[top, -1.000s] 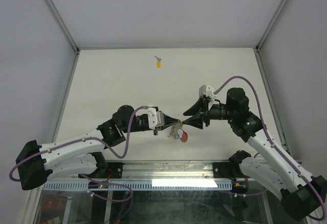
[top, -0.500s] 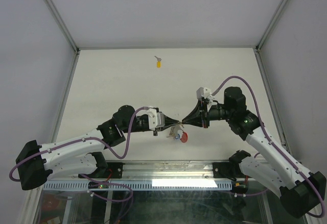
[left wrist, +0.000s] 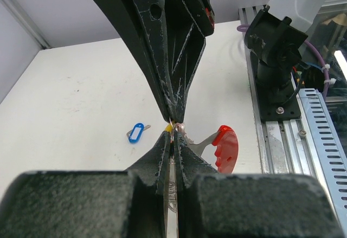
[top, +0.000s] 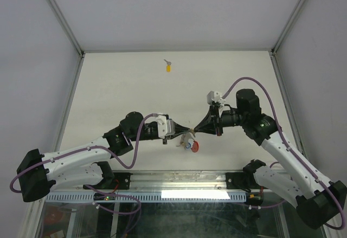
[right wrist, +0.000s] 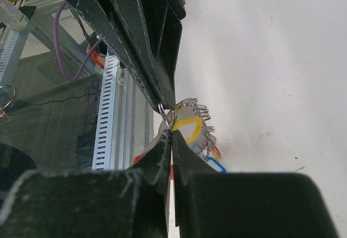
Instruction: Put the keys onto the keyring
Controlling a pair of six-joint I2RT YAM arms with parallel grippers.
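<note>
My left gripper (top: 190,129) and right gripper (top: 196,130) meet tip to tip above the table's near middle. The keyring (top: 187,139) hangs between them, its red-headed key (top: 194,147) lowest. In the left wrist view my left gripper (left wrist: 173,136) is shut on a thin silver ring (left wrist: 172,168), with the red-headed key (left wrist: 225,148) beyond it. In the right wrist view my right gripper (right wrist: 172,134) is shut on the ring's wire (right wrist: 162,108). A yellow-tagged key (right wrist: 188,127) and a blue-tagged key (right wrist: 216,165) dangle there. Another yellow key (top: 168,68) lies far back on the table.
A blue-tagged key (left wrist: 136,133) shows against the white table (top: 119,86) past my left fingers. A metal rail (top: 179,179) runs along the near edge by the arm bases. Grey walls enclose the table on three sides.
My right gripper has gone from partly open to shut and has shifted slightly left onto the ring at the left gripper's tip. The left arm has not moved.
</note>
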